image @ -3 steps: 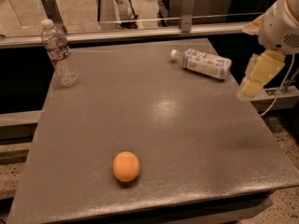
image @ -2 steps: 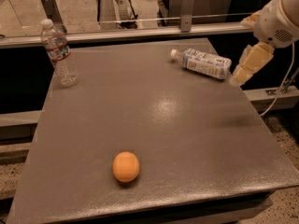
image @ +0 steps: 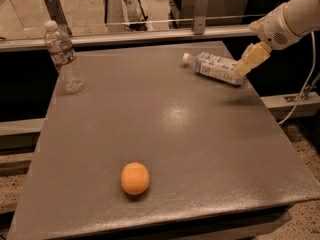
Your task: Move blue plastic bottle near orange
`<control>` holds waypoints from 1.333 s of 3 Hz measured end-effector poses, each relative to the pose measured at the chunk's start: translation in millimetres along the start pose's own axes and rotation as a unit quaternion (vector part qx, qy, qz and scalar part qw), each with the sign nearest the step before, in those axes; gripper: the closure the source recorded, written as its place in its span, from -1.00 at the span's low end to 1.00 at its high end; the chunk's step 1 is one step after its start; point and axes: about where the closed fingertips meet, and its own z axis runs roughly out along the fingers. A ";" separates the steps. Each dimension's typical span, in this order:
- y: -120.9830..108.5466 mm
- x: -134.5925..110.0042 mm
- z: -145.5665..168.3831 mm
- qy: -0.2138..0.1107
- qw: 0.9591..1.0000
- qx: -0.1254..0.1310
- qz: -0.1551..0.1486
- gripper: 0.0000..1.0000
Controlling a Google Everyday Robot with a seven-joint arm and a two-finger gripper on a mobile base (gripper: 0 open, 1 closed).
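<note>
The blue plastic bottle [image: 212,66] lies on its side at the far right of the grey table [image: 200,149], white cap pointing left. The orange [image: 135,178] sits near the front edge, left of centre, far from the bottle. My gripper [image: 244,65] hangs from the white arm at the upper right, its cream tip still above the bottle's right end, not touching it.
A clear ribbed water bottle [image: 62,56] with a red-and-white label stands upright at the far left corner. A metal rail [image: 150,34] runs behind the table. A cable [image: 306,91] hangs beyond the right edge.
My gripper has moved down and left from beside the table's right edge to above the right end of the blue plastic bottle. Bottle and orange have not moved.
</note>
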 end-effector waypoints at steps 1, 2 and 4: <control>-10.1 8.5 34.6 -0.003 1.000 -0.011 0.029 -1.00; -5.9 17.0 63.4 0.010 0.998 -0.030 0.051 -1.00; 8.0 18.4 86.4 0.037 0.994 -0.073 0.078 -0.21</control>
